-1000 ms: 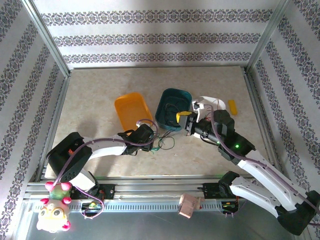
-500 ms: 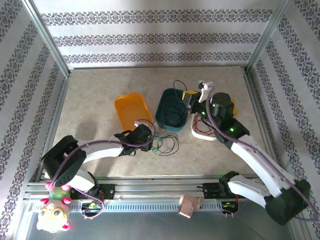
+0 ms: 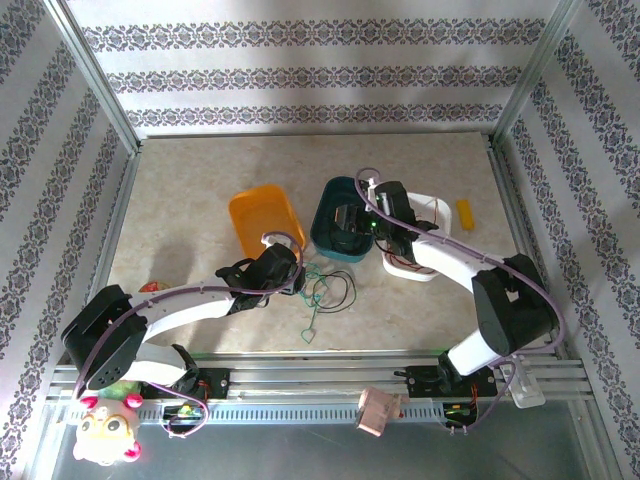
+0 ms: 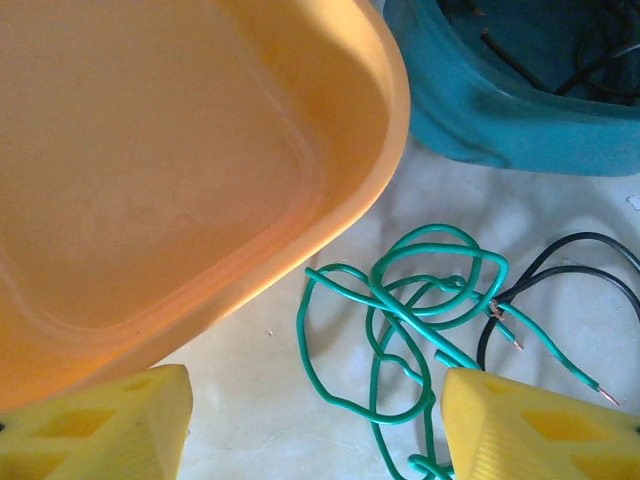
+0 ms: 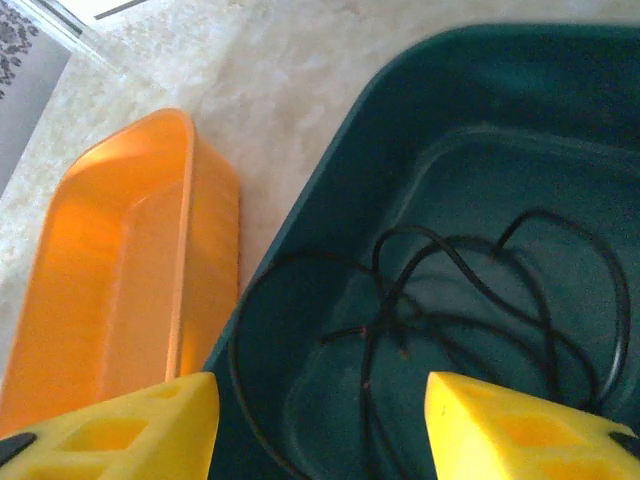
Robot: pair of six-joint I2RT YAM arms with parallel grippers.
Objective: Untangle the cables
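Observation:
A tangle of green cables [image 4: 420,300] lies on the table beside a black cable [image 4: 560,270]. In the top view the green cables [image 3: 318,292] reach toward the near edge. My left gripper [image 4: 315,430] is open, low over them, with green loops lying between its yellow fingers [image 4: 530,425]. From above, the left gripper [image 3: 297,278] sits just left of the tangle. My right gripper [image 5: 320,430] is open over the teal bin [image 5: 300,240], holding nothing. Black cables [image 5: 470,300] lie loose in the bin. Red cables [image 3: 398,250] rest in the white bin [image 3: 418,272].
An orange bin [image 3: 240,215] stands left of the teal bin [image 3: 322,225], close to the left gripper; its rim [image 4: 330,210] borders the green tangle. A small yellow piece [image 3: 465,213] lies at the right. Frame posts and patterned walls enclose the table.
The right gripper came down from high beside the white bin to over the teal bin and opened, leaving a black cable in it. The left gripper opened wider; the green cables spread nearer.

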